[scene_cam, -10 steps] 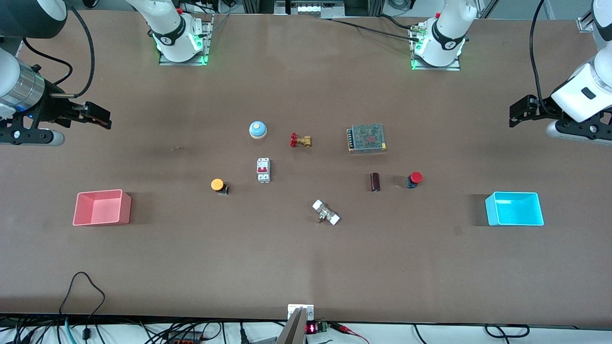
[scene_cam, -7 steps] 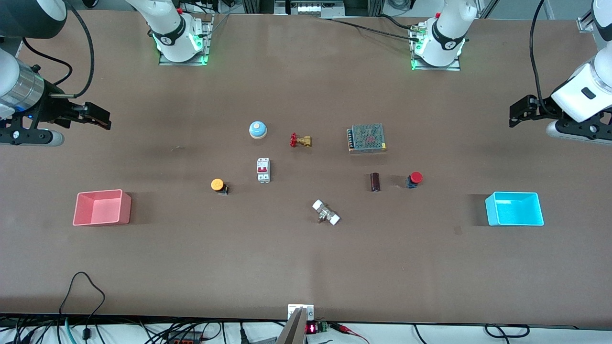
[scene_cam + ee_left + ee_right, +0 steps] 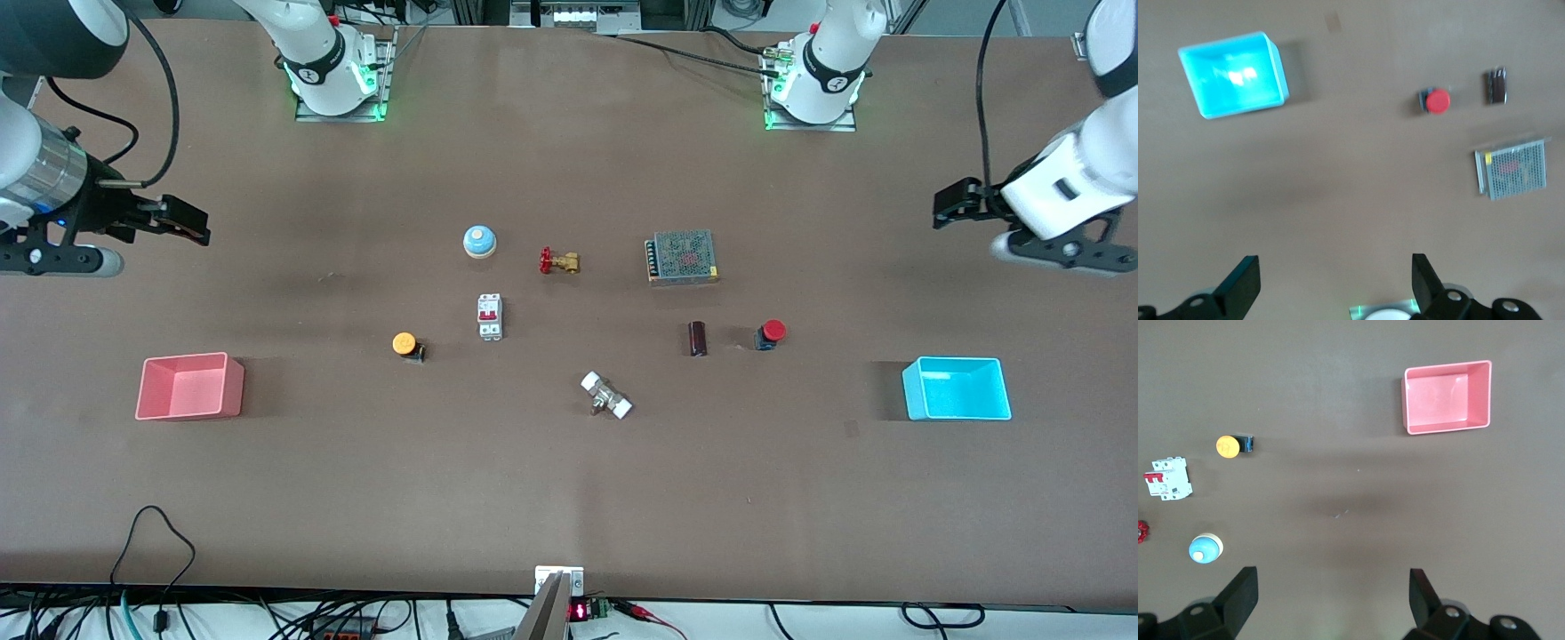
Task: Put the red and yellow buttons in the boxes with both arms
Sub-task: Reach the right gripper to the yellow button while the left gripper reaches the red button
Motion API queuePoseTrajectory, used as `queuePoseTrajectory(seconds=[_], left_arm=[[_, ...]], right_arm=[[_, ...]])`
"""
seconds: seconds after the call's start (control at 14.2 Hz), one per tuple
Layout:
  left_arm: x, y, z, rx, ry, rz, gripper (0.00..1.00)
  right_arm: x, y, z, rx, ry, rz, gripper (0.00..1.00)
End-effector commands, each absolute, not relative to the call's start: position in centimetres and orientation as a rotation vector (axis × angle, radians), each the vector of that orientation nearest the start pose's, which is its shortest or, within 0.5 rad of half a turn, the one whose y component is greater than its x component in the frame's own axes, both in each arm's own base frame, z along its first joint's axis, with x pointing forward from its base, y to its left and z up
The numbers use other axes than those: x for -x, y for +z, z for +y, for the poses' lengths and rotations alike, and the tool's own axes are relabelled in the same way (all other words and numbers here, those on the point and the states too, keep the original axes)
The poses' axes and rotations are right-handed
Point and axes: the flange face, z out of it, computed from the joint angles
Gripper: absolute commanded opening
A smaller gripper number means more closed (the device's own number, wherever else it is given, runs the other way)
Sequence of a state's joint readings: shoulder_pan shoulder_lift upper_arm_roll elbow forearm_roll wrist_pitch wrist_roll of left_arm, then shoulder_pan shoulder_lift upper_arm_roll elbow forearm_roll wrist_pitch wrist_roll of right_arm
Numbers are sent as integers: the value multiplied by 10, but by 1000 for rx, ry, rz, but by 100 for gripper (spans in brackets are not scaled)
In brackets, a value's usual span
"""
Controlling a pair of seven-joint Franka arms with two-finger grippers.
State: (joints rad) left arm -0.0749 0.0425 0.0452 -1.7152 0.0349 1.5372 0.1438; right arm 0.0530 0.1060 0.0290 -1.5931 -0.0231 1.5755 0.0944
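Currently on the table (image 3: 569, 498): two buttons, a yellow button (image 3: 405, 344) near the pink box (image 3: 189, 386) toward the right arm's end, and a red button (image 3: 770, 333) near the cyan box (image 3: 957, 388) toward the left arm's end, neither in a box. Also counted: one breaker (image 3: 490, 316), one blue bell (image 3: 479, 241), one brass valve (image 3: 559, 261), one mesh power supply (image 3: 682, 257), one dark cylinder (image 3: 698, 338), one white fitting (image 3: 606, 396); no legible writing. Left gripper (image 3: 944, 206) and right gripper (image 3: 188, 221) both spread wide, holding nothing, raised over bare table at their own ends.
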Motion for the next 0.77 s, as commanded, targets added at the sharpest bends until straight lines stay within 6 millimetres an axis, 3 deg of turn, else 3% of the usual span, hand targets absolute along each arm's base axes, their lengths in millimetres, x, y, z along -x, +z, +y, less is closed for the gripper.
queuePoseTrajectory(seconds=[0.0, 0.21, 0.42, 0.56, 0.7], left_arm=[[-561, 501, -30, 3085, 446, 316, 100], [-579, 458, -50, 3092, 441, 256, 100], [-601, 405, -94, 3098, 386, 168, 100], [-607, 364, -135, 3076, 357, 69, 100], [-608, 318, -153, 2999, 276, 59, 100]], right_arm=[[-594, 513, 75, 3151, 252, -84, 100], [-608, 463, 114, 3153, 155, -108, 100], [-611, 410, 150, 3159, 109, 41, 100], [-609, 379, 179, 3156, 70, 69, 100], [-601, 344, 200, 3146, 9, 92, 100]])
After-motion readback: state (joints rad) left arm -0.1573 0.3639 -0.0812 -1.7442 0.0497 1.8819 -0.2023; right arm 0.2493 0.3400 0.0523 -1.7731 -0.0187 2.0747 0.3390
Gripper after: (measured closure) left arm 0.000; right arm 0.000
